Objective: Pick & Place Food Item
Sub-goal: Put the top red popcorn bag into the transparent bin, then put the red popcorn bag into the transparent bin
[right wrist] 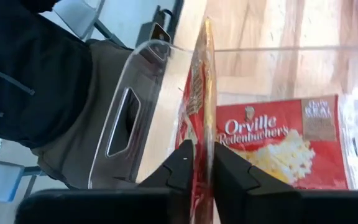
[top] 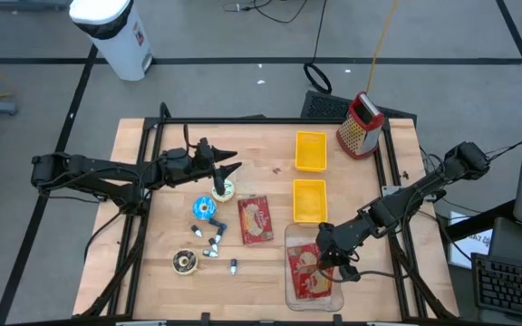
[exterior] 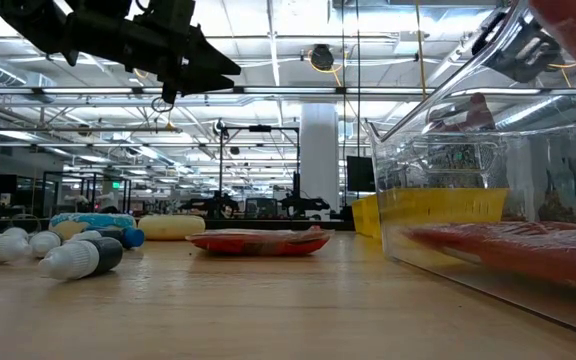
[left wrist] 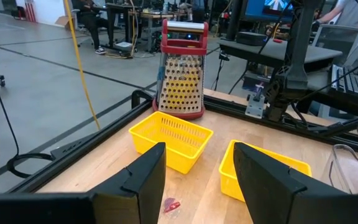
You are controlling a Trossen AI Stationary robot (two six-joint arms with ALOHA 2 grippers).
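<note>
A clear plastic bin (top: 290,237) stands near the table's front right. One red popcorn packet (right wrist: 278,149) lies flat in it. My right gripper (right wrist: 205,163) hangs over the bin, shut on a second popcorn packet (right wrist: 199,93) that shows edge-on. A third packet (top: 255,219) lies flat on the table, left of the bin. My left gripper (top: 232,167) waits open above the table's left middle, pointing level toward the right, with nothing between its fingers (left wrist: 148,171). My right gripper pinches the edge-on popcorn packet between its two fingers (right wrist: 182,167), one on each flat face, at the packet's upper end (right wrist: 202,146). The fingers slant down from above. The packet reaches down into the bin beside the flat packet; I cannot tell whether its lower end rests there.
Two yellow baskets (top: 311,151) (top: 309,199) and a red-topped grater (top: 361,125) stand at the back right. Toy donuts (top: 223,188) (top: 205,207) (top: 185,262) and small bottles (top: 214,237) lie under and in front of my left gripper.
</note>
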